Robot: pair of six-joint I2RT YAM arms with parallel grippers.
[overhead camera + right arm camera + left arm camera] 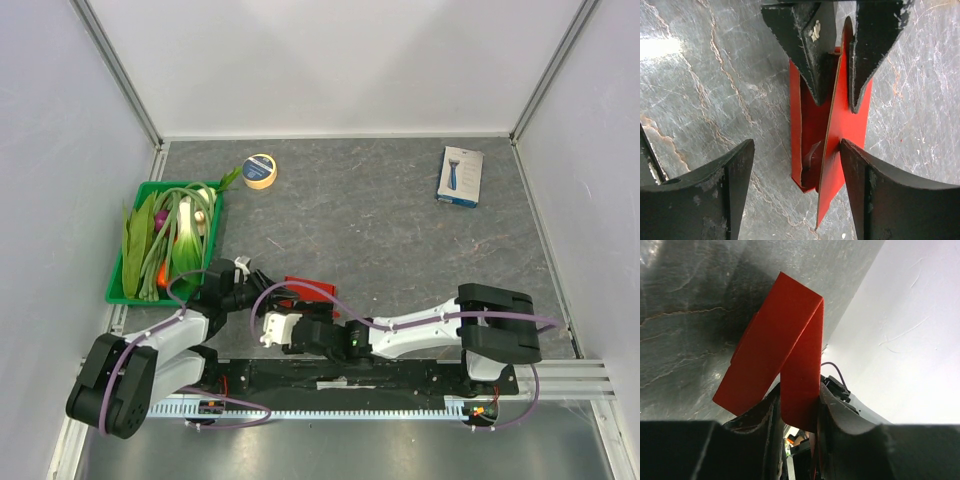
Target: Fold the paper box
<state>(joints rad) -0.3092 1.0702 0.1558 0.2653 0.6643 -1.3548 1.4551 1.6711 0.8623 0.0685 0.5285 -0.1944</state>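
The red paper box stands on edge on the grey table near the front, partly folded. My left gripper is shut on one of its upright panels; in the left wrist view the panel runs up from between the fingers and bends over into a second panel. In the right wrist view the box is in the middle, with the left gripper pinching a panel from above. My right gripper is open around the box's near end. Its right finger touches the loose flap.
A green tray of leafy vegetables sits at the left. A roll of yellow tape lies behind it. A white-and-blue retail box lies at the back right. White walls enclose the table on three sides.
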